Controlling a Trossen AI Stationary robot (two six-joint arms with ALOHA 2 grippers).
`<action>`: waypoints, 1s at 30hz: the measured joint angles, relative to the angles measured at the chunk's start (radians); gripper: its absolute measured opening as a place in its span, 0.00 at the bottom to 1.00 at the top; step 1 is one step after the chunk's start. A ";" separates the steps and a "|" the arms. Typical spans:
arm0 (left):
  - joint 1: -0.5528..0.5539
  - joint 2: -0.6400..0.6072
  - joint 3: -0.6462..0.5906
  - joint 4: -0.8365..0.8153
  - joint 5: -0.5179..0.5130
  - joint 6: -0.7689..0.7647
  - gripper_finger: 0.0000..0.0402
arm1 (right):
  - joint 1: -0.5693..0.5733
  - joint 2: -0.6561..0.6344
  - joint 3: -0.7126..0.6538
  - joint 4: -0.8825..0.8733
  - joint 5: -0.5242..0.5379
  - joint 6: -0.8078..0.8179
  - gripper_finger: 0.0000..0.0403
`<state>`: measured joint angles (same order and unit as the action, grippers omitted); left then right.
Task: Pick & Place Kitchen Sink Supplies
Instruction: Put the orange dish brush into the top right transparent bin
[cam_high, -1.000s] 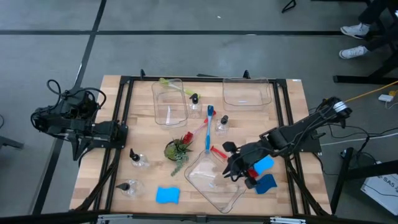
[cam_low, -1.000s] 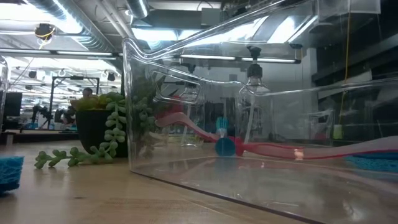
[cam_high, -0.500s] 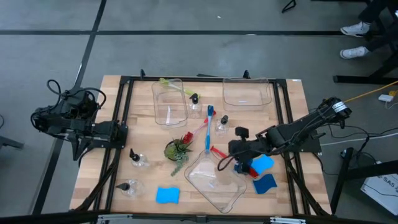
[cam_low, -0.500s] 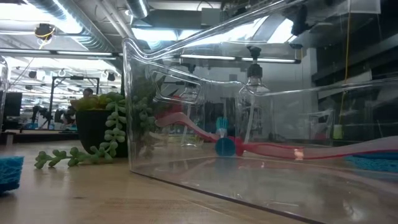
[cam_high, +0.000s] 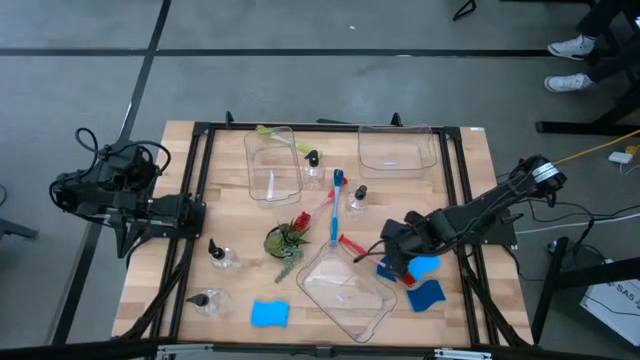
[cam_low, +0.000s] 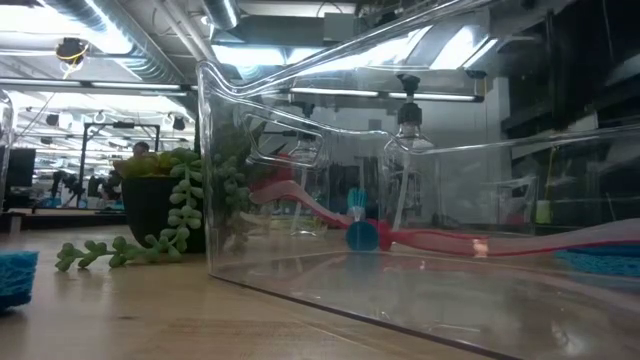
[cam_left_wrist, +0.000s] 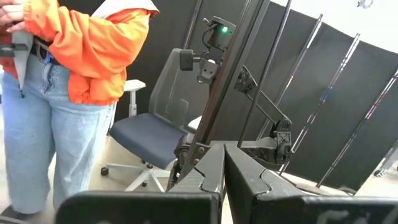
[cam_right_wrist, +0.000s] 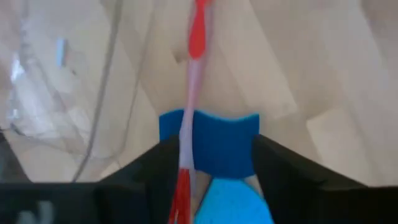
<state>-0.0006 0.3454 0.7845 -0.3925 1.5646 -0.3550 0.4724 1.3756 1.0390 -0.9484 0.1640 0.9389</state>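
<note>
My right gripper (cam_high: 386, 258) points down beside the near clear bin (cam_high: 345, 290), open. In the right wrist view its fingers (cam_right_wrist: 155, 168) stand on either side of a small dark blue sponge (cam_right_wrist: 221, 146). A red-and-white brush (cam_right_wrist: 189, 124) lies over that sponge, running between the fingers. A light blue sponge (cam_high: 425, 264) and another dark blue one (cam_high: 428, 294) lie just to the right. My left gripper (cam_left_wrist: 224, 177) waits shut and level at the table's left edge (cam_high: 190, 210). My right gripper comes from above, pointing steeply down, with one finger at each side of the small blue sponge (cam_right_wrist: 249, 143) and along the brush handle (cam_right_wrist: 185, 155). The fingers cover the sponge's edges, so I cannot tell whether they touch. Sponge and brush lie on the table.
Two more clear bins (cam_high: 272, 162) (cam_high: 397, 148) stand at the far side, a yellow-green brush (cam_high: 275, 134) on one. Pump bottles (cam_high: 313, 166) (cam_high: 358, 198) (cam_high: 220, 256), a blue brush (cam_high: 336, 208), a potted plant (cam_high: 287, 240) and a blue sponge (cam_high: 269, 314) are spread about.
My right gripper has rolled about its own line and tipped from slanting to steeply down. It has come off the near bin's right rim toward the table's right and far side, ending over the small blue sponge. The sponges and the brush lie as before.
</note>
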 joint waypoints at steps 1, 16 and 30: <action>0.000 0.000 0.000 0.000 0.000 0.000 0.02 | 0.013 -0.015 -0.026 0.012 0.000 0.021 0.56; 0.000 0.000 0.000 0.000 0.000 0.000 0.02 | 0.157 -0.120 -0.308 0.321 0.001 -0.015 0.56; 0.000 0.000 0.000 0.000 0.000 0.000 0.02 | 0.128 -0.024 -0.288 0.446 0.075 -0.234 0.54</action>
<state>-0.0005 0.3454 0.7845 -0.3927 1.5646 -0.3550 0.6008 1.3517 0.7511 -0.5022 0.2391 0.7048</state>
